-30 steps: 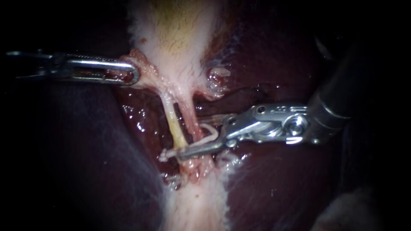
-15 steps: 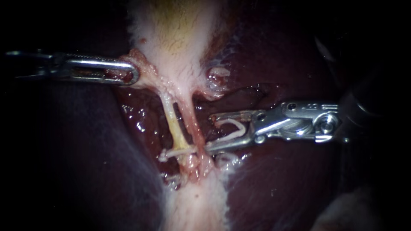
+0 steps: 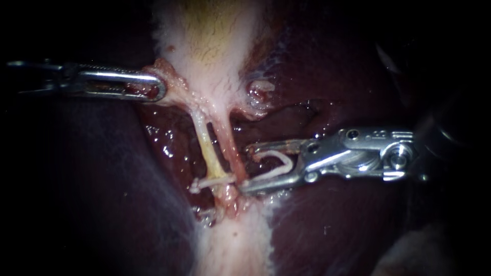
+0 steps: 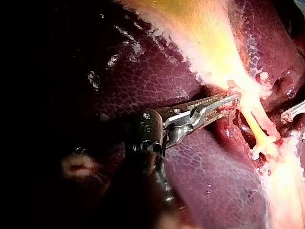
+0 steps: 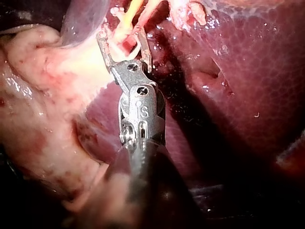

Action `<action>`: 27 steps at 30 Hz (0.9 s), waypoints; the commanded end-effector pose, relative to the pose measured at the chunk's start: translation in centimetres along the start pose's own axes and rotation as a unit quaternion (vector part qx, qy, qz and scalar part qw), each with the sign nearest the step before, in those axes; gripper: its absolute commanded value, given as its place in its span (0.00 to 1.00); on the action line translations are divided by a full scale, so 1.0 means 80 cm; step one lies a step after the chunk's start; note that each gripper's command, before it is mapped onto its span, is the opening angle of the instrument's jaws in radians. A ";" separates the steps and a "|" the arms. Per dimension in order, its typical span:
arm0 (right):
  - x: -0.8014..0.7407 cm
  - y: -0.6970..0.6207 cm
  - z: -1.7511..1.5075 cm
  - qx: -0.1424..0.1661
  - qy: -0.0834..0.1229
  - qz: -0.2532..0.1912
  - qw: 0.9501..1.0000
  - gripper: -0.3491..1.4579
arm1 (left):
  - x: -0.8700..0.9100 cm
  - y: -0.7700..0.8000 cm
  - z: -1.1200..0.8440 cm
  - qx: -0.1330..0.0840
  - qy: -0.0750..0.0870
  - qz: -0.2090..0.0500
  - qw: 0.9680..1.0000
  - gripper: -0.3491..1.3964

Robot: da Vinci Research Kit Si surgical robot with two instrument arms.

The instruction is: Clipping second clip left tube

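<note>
**Second clip loaded, not yet round the left tube**

My right pincer [image 3: 246, 167] stood wide, with a clear gap between its jaws. The loaded clip [image 3: 289, 163] sat cradled against both of them, a white U with its mouth facing the tubes. Nothing else was in it.

The tips lay just beside the right tube [image 3: 228, 145], on the side away from the target. The lower jaw tip was at the end of the seated clip [image 3: 212, 181]; I could not tell if they touched. My judgement is that the jaws were kept apart so the clip's mouth stayed open until it spanned the tube. Coming in from this side, the right tube stood in the way.

The left tube [image 3: 207, 151] was thin, pale yellow, glossy and taut. It ran from the gallbladder [image 3: 215, 46] down to the seated clip, which crossed it near its lower end. The bare stretch above that clip looked like room for the second.

My left pincer [image 3: 158, 87] was clamped on tissue at the gallbladder's neck. I judged this pull was what kept both tubes straight, separated and lifted off the dark liver [image 3: 327, 214].
</note>
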 end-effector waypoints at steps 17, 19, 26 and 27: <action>-0.0022 0.0029 0.0051 0.004 -0.003 -0.009 1.000 0.46 | 0.0000 0.0000 0.0001 0.001 0.000 0.000 1.000 0.00; -0.0029 0.0037 0.0052 0.004 -0.002 -0.007 1.000 0.46 | -0.0001 0.0000 0.0001 0.001 0.000 0.000 1.000 0.00; -0.0043 0.0059 0.0053 0.001 -0.007 -0.001 1.000 0.46 | -0.0001 0.0000 0.0000 0.000 0.000 0.000 1.000 0.00; -0.0044 0.0062 0.0053 0.000 -0.009 -0.001 1.000 0.46 | -0.0001 0.0000 0.0000 0.000 0.000 0.000 1.000 0.00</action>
